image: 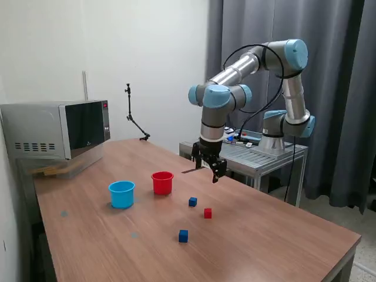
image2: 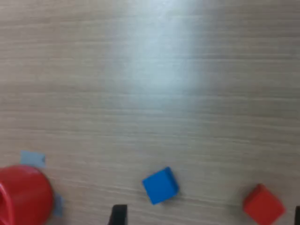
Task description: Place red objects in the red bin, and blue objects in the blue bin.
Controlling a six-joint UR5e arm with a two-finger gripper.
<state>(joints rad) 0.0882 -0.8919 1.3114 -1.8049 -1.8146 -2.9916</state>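
My gripper (image: 212, 171) hangs open and empty above the wooden table, behind the cubes and to the exterior view's right of the red cup (image: 162, 182). The light blue cup (image: 121, 194) stands to that cup's left. One dark blue cube (image: 192, 201) lies in front of the gripper, a red cube (image: 207, 213) just in front of it, and a second blue cube (image: 183, 235) nearer the front. Only one red cube shows. The wrist view holds the red cup (image2: 23, 200), a blue cube (image2: 161, 185), the red cube (image2: 263, 205) and two dark fingertips (image2: 118, 215).
A microwave (image: 56, 129) sits at the table's back left. A thin black stand (image: 134, 117) rises at the back edge. The arm's base stands on a metal cart (image: 258, 154) behind the table. Small blue tape patches (image2: 33, 159) lie on the wood beside the red cup.
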